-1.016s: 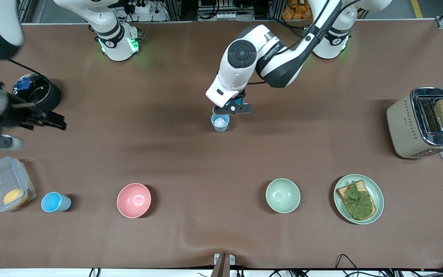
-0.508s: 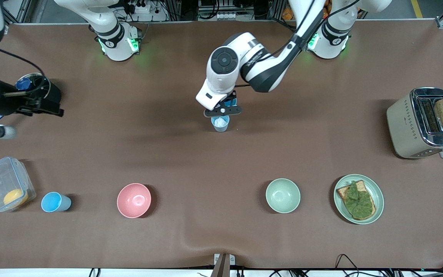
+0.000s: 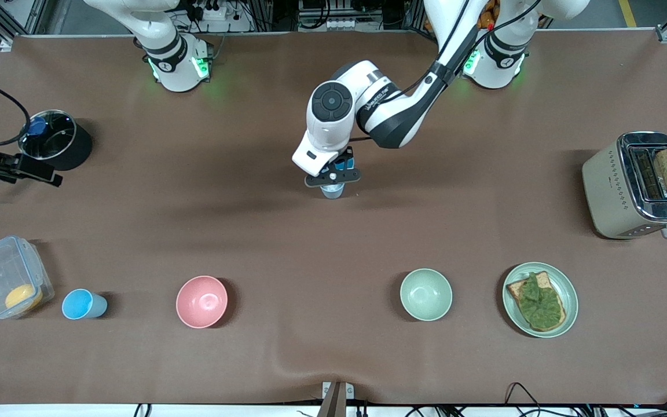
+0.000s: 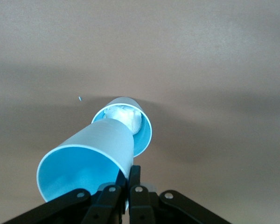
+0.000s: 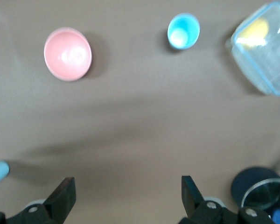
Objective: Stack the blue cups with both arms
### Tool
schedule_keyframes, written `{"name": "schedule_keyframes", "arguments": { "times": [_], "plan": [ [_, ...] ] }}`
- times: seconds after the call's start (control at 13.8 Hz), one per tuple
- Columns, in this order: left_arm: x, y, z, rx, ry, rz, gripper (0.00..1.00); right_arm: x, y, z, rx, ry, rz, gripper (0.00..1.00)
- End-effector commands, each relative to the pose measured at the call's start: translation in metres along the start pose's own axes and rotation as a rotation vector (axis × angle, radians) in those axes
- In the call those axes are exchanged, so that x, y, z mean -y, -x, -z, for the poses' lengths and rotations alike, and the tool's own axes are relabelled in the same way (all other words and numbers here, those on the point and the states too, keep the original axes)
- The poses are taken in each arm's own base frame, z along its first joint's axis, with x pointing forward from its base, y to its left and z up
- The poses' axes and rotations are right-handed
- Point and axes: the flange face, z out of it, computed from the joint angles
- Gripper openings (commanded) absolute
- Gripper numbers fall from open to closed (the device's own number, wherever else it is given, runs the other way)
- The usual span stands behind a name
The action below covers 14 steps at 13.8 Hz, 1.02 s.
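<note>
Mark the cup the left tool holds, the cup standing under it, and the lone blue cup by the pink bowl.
held cup [image 4: 91, 151], left wrist view, on its outer wall.
standing cup [image 4: 146, 135], left wrist view, on its inner wall.
lone blue cup [image 3: 77, 303], front view, inside its mouth.

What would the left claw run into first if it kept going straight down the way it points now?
Most likely the standing cup with something white inside. The left claw, shut on a blue cup, hangs right over it, and the held cup's base already points into its mouth. How much gap remains is unclear.
</note>
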Motion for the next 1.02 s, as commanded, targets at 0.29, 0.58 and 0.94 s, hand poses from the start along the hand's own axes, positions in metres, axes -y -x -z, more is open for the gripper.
{"name": "schedule_keyframes", "arguments": {
  "times": [0.29,0.58,0.94],
  "plan": [
    [-0.012,-0.002,-0.004,-0.044,0.007,0.012,0.0,0.013,0.04,-0.002,0.025,0.108,0.046,1.0],
    [-0.018,0.0,-0.013,-0.059,0.015,0.006,0.0,0.019,0.038,0.0,0.007,0.176,0.081,1.0],
    [-0.012,-0.008,-0.012,-0.07,0.01,0.004,0.0,-0.004,0.033,-0.001,0.015,0.129,0.028,1.0]
  ]
}}
